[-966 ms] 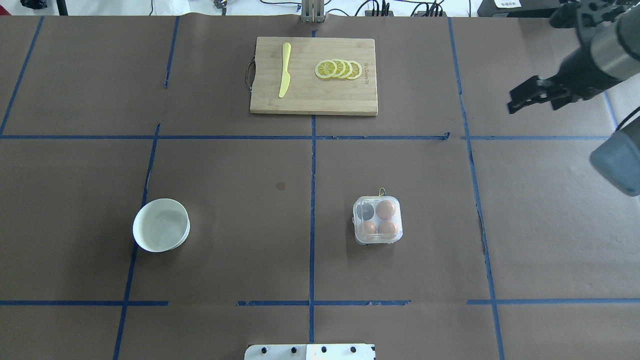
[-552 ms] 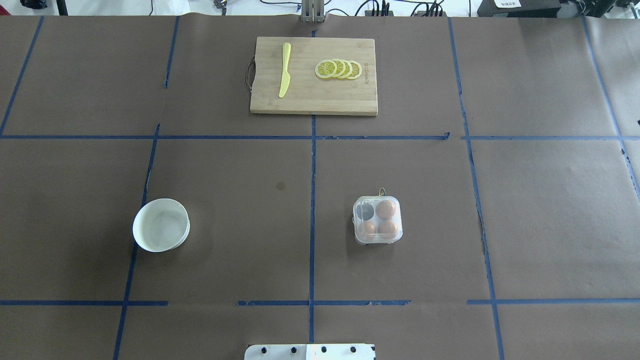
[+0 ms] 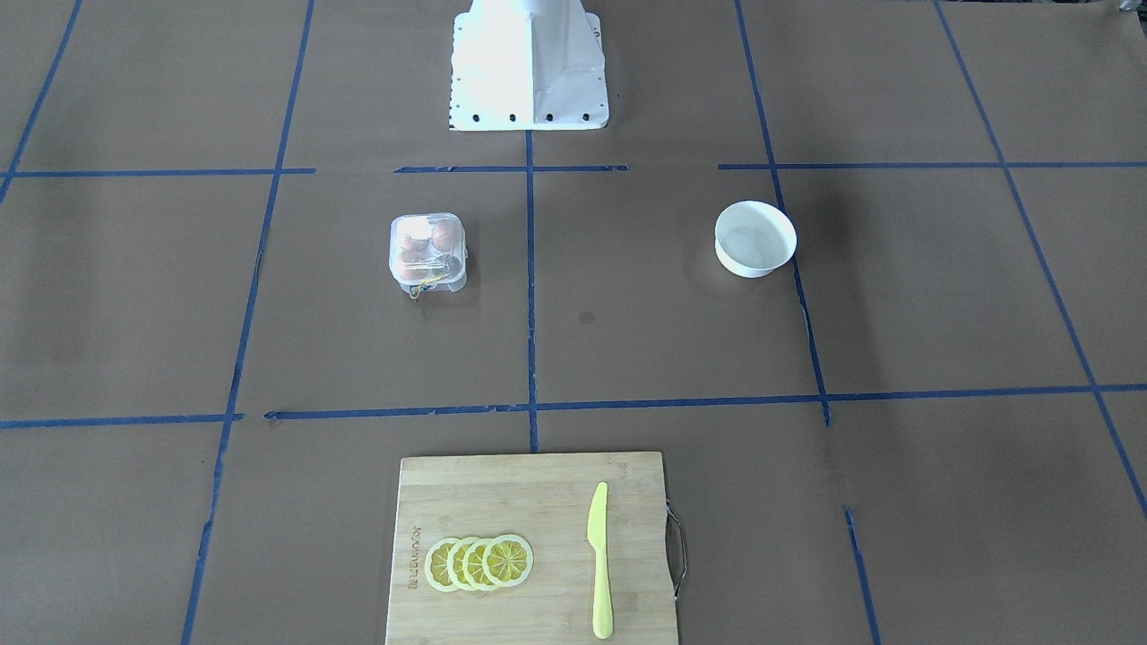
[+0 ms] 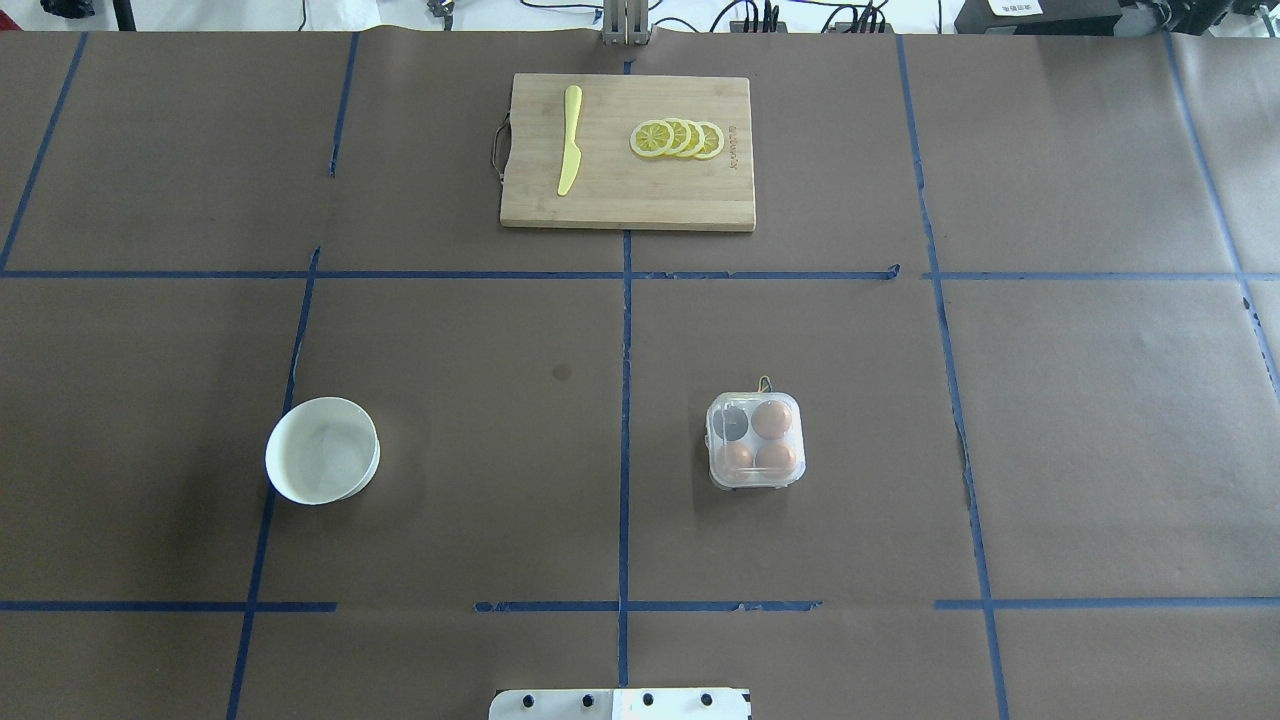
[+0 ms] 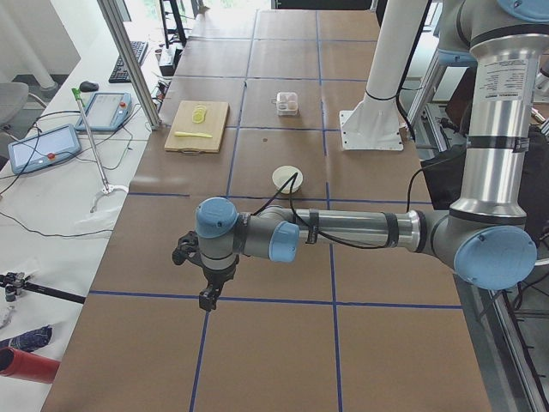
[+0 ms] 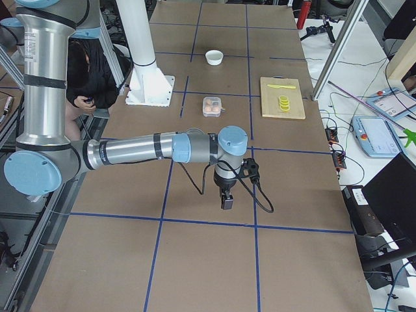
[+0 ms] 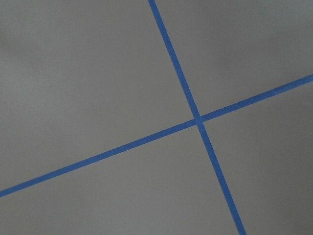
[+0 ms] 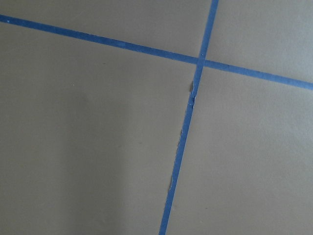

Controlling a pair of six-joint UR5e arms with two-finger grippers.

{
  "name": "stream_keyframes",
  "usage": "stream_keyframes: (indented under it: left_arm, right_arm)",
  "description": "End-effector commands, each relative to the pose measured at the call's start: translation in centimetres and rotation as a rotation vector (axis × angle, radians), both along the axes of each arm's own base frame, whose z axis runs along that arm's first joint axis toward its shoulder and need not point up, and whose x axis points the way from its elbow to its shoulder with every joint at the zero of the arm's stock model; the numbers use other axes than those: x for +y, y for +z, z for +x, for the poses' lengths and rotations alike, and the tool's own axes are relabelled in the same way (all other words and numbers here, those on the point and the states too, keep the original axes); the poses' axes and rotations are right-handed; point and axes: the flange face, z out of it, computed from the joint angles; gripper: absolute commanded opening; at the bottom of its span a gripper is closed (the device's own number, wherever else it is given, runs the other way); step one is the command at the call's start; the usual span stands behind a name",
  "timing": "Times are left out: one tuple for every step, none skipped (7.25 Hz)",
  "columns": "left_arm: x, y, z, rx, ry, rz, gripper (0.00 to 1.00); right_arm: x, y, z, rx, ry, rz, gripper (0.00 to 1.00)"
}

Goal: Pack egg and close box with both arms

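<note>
The clear box (image 4: 755, 441) stands right of the table's middle with its lid down over the cups. It holds three light-brown eggs, one of them the far right egg (image 4: 771, 418); the far left cup is empty. The box also shows in the front view (image 3: 427, 252). Both arms are out of the overhead and front views. The left gripper (image 5: 207, 298) hangs over bare table at the left end, far from the box. The right gripper (image 6: 226, 200) hangs over bare table at the right end. I cannot tell whether either is open or shut.
A white bowl (image 4: 322, 450) sits on the left side. A wooden cutting board (image 4: 628, 205) at the far middle carries a yellow knife (image 4: 569, 140) and lemon slices (image 4: 678, 138). The white pedestal base (image 3: 529, 72) stands at the near edge.
One second ago the right arm and gripper showed at the overhead view's far right edge; they have moved out of that view. The box, bowl and board have not moved.
</note>
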Motion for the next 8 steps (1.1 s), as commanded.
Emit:
stream_keyframes:
  left_arm:
    - [0.2, 0.1, 0.3, 0.034, 0.003, -0.013, 1.00]
    - [0.2, -0.2, 0.5, 0.062, -0.006, -0.021, 1.00]
    - [0.2, -0.5, 0.6, 0.091, -0.062, -0.066, 1.00]
    - [0.5, -0.3, 0.6, 0.091, -0.062, -0.069, 1.00]
    - [0.5, -0.3, 0.6, 0.091, -0.063, -0.071, 1.00]
    - [0.6, 0.1, 0.6, 0.089, -0.061, -0.069, 1.00]
    - [1.1, 0.5, 0.6, 0.087, -0.059, -0.073, 1.00]
    - [1.2, 0.7, 0.6, 0.087, -0.060, -0.077, 1.00]
  right_arm:
    - [1.0, 5.2, 3.4, -0.142, 0.107, -0.126, 1.00]
    - [1.2, 5.8, 4.2, -0.149, 0.122, -0.132, 1.00]
    - [1.3, 5.6, 4.7, -0.145, 0.132, -0.122, 1.00]
    - [1.0, 5.2, 5.0, -0.141, 0.142, -0.100, 1.00]
    - [0.6, 4.8, 5.1, -0.124, 0.142, -0.088, 1.00]
    - [0.2, 4.7, 5.5, -0.069, 0.139, -0.079, 1.00]
    - [-0.7, 4.3, 5.8, -0.041, 0.141, -0.070, 1.00]
    - [-0.9, 4.3, 5.8, -0.040, 0.144, -0.072, 1.00]
